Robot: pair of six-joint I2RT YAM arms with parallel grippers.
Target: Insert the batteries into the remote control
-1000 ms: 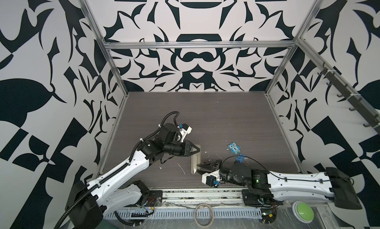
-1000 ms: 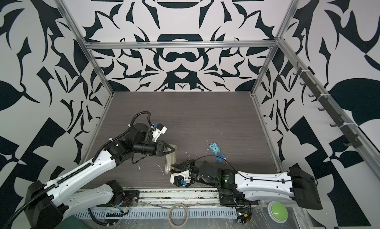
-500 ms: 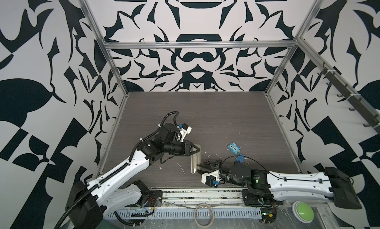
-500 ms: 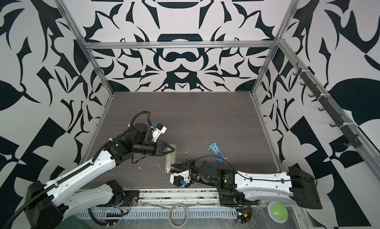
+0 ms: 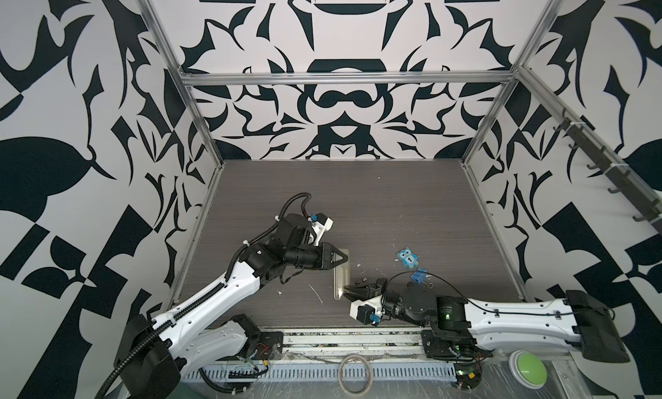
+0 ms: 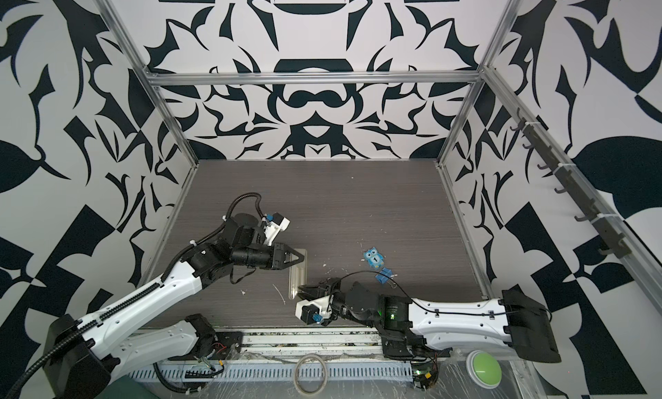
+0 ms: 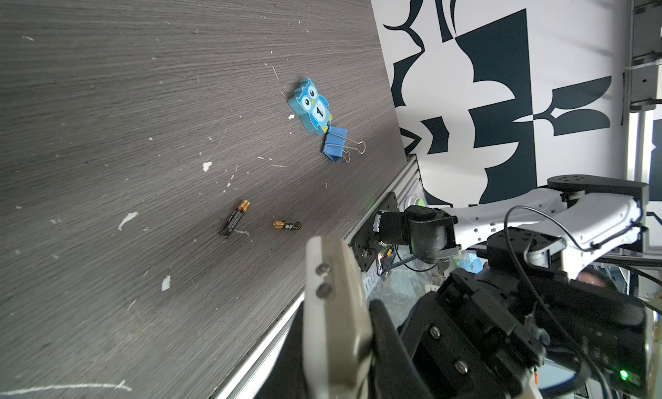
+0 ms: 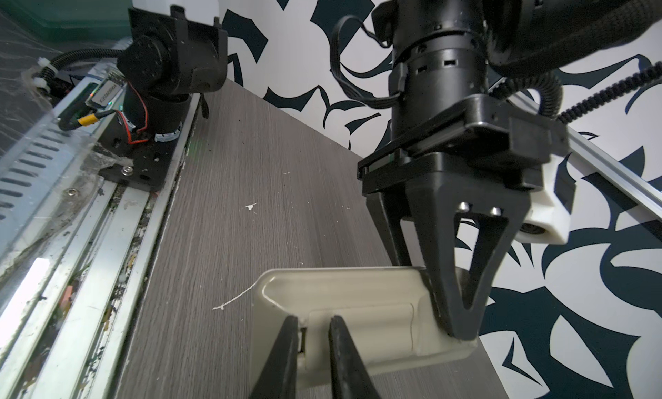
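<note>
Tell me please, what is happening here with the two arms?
The remote is held up above the table. The left gripper is closed around the remote's far end, apparently to steady it. The right gripper is at the near end by the cover, which looks closed. Its jaws are slightly apart, and a grip cannot be confirmed. The batteries lie loose on the table, not yet loaded.

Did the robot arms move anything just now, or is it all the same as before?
Nothing visibly moved. The left gripper stays clamped on the far end of the remote control, the right gripper stays at its near end, and the blue owl figure sits where it was.
</note>
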